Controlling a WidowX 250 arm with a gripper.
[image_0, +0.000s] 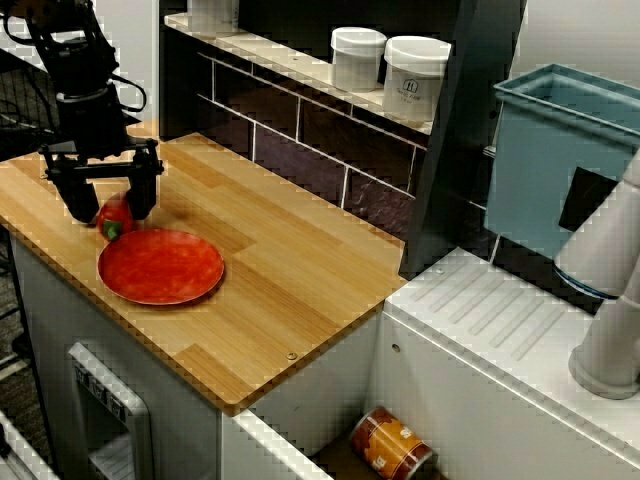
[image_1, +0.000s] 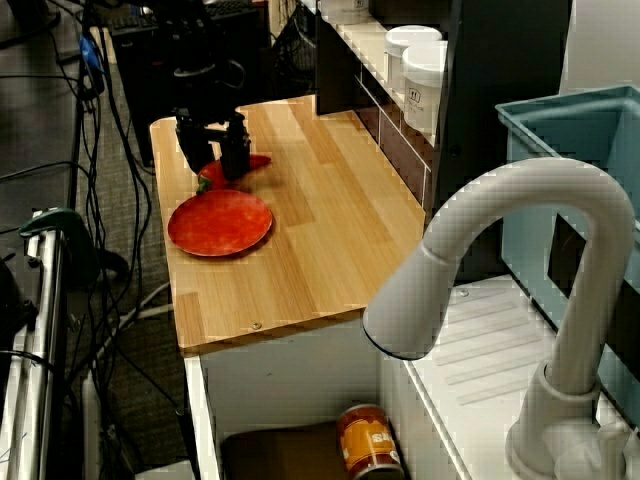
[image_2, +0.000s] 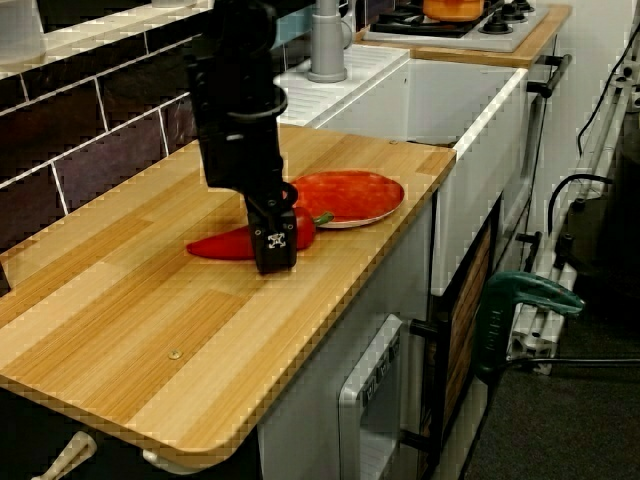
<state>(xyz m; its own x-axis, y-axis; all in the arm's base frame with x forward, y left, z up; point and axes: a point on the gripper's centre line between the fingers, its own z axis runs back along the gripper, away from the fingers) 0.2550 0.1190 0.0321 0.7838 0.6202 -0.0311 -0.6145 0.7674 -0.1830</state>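
Carrier: light wooden plank countertop (image_0: 300, 270). On it: round red plate (image_0: 160, 266) near front edge, red chili pepper (image_0: 113, 218) just beside plate.

Matte black, boxy arm (image_0: 75, 70); a black cable (image_0: 135, 95) loops at its 3 o'clock side. The end effector (image_0: 110, 205) has thick black fingers (image_2: 275, 240), one with a small white marking.

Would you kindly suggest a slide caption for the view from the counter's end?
Black gripper straddling a red pepper on the wooden counter, beside a round red plate.
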